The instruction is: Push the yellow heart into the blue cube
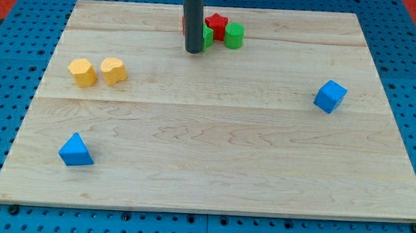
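Note:
Two yellow blocks lie at the view's left. The right one [113, 70] looks like the heart; the left one [82, 72] looks like a many-sided prism, and they sit almost touching. The blue cube [329, 96] lies at the view's right, far from both. My tip [193, 51] is near the view's top centre, up and to the right of the yellow blocks. It touches neither of them nor the blue cube.
A red star [216, 24], a green cylinder [234, 35] and another green block [208, 36] cluster just right of the rod, with a red piece [184, 22] partly hidden behind it. A blue triangular block [75, 150] lies at the lower left. The wooden board [212, 174] sits on a blue pegboard.

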